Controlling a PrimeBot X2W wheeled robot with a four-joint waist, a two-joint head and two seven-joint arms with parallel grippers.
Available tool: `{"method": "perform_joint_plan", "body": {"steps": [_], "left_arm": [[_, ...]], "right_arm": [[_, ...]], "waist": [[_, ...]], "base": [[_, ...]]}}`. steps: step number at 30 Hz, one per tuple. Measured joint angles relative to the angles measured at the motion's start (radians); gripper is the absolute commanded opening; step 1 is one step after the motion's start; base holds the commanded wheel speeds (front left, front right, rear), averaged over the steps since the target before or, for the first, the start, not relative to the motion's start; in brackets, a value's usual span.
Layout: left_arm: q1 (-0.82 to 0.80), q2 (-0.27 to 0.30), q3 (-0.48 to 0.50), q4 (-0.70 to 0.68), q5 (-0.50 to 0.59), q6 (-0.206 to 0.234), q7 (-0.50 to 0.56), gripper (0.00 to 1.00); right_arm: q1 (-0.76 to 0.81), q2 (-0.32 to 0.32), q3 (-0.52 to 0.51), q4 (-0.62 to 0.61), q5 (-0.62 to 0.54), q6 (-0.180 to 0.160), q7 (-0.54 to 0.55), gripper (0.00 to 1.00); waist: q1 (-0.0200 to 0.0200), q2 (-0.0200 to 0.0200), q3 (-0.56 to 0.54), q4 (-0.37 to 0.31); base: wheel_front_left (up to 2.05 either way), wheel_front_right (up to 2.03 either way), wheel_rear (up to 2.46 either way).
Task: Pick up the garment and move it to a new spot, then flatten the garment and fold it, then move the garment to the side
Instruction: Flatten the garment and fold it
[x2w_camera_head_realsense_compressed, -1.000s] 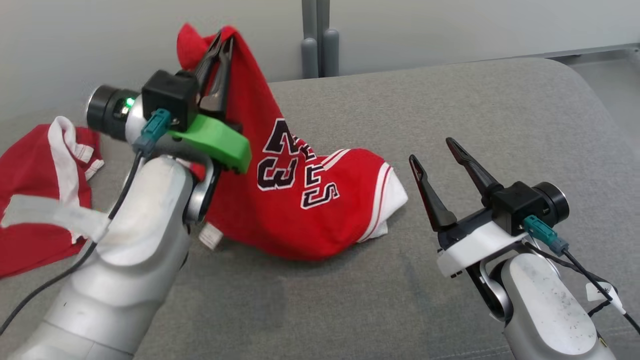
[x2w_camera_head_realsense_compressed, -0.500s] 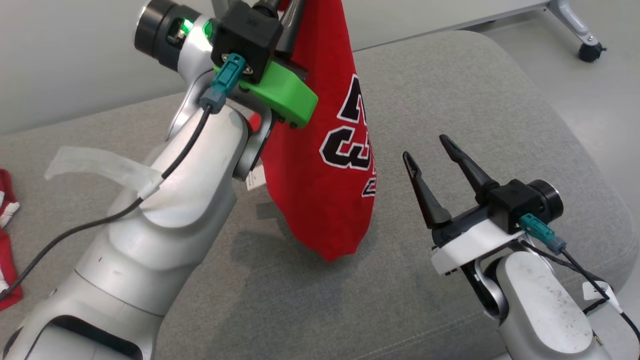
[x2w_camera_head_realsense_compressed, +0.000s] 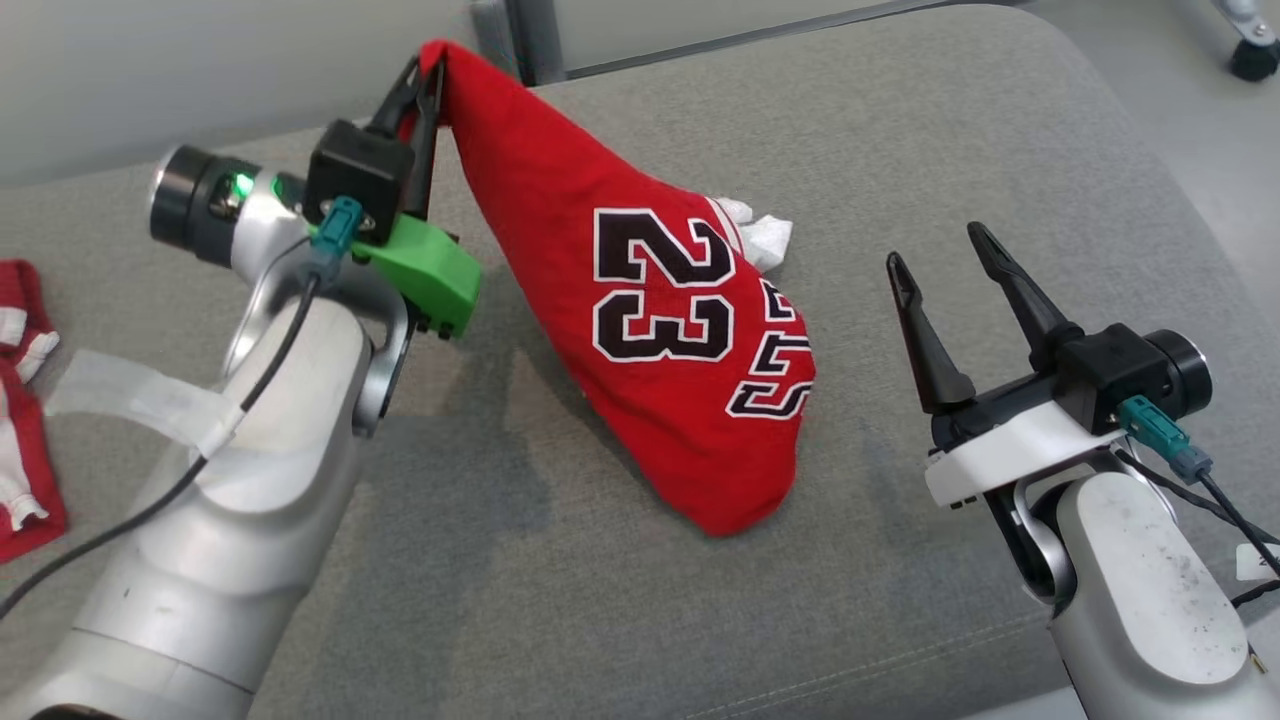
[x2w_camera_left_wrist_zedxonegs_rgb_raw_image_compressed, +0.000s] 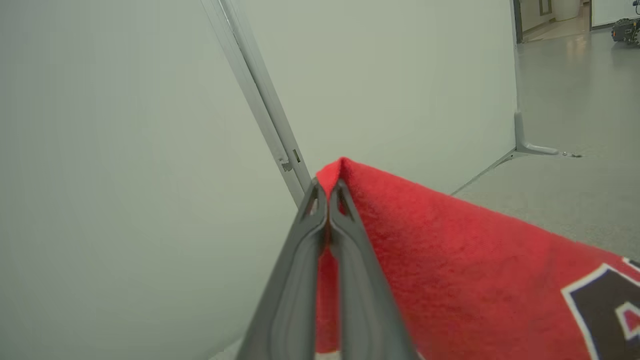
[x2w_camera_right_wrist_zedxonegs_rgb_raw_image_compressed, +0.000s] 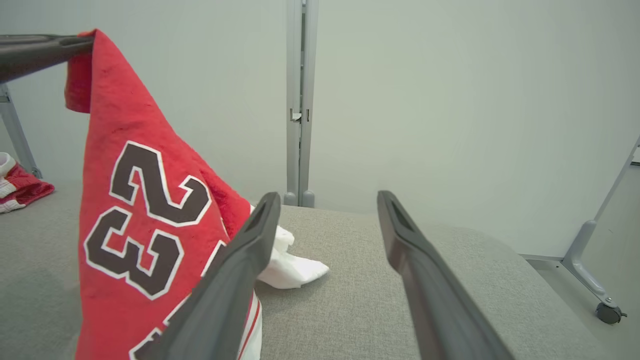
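Note:
A red garment (x2w_camera_head_realsense_compressed: 650, 330) with a black and white "23" hangs from my left gripper (x2w_camera_head_realsense_compressed: 425, 70), which is shut on its top corner. In the left wrist view the two fingers (x2w_camera_left_wrist_zedxonegs_rgb_raw_image_compressed: 330, 240) press together on the red cloth (x2w_camera_left_wrist_zedxonegs_rgb_raw_image_compressed: 450, 260). The garment's lower end rests on the grey cushion (x2w_camera_head_realsense_compressed: 600, 600), with a white part (x2w_camera_head_realsense_compressed: 760, 235) lying behind it. My right gripper (x2w_camera_head_realsense_compressed: 935, 260) stands open to the right of the garment, with nothing between its fingers. Through the right wrist view the garment (x2w_camera_right_wrist_zedxonegs_rgb_raw_image_compressed: 140, 220) hangs at the left, beside my right gripper (x2w_camera_right_wrist_zedxonegs_rgb_raw_image_compressed: 325, 200).
A second red and white garment (x2w_camera_head_realsense_compressed: 25, 400) lies at the cushion's left edge, also seen as a small heap (x2w_camera_right_wrist_zedxonegs_rgb_raw_image_compressed: 20, 187). A grey post (x2w_camera_right_wrist_zedxonegs_rgb_raw_image_compressed: 298, 100) stands behind the cushion against a pale wall. A wheeled frame leg (x2w_camera_right_wrist_zedxonegs_rgb_raw_image_compressed: 600, 295) is on the floor to the right.
The head camera has shifted. My left gripper has come down and the garment, hanging almost free before, now has its lower end resting on the cushion. The right gripper stays open.

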Motion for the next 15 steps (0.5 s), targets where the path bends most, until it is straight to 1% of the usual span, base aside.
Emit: {"method": "perform_joint_plan", "body": {"steps": [4,8,12,15], "left_arm": [[0.090,-0.002,-0.019,0.011,0.008,0.000,0.000,0.00],[0.170,0.001,0.017,0.021,0.008,0.000,-0.001,0.00],[0.252,0.010,0.052,0.027,-0.006,0.000,-0.009,0.00],[0.323,0.004,0.057,0.032,-0.016,0.000,-0.010,0.00]], "right_arm": [[-0.001,-0.005,-0.002,0.015,0.000,0.001,0.000,1.00],[-0.001,-0.007,-0.001,0.049,0.002,0.003,0.000,1.00],[-0.007,-0.028,-0.010,0.107,0.021,0.008,0.000,1.00],[-0.025,-0.046,-0.053,0.154,0.062,0.012,0.001,1.00]], "waist": [[0.0000,0.0000,0.006,0.052],[0.0000,0.0000,0.009,0.100],[0.0000,0.0000,0.010,0.137],[0.0000,0.0000,0.013,0.160]], "base": [[0.00,0.00,0.00],[0.00,0.00,0.00],[0.00,0.00,0.00],[0.00,0.00,0.00]]}}
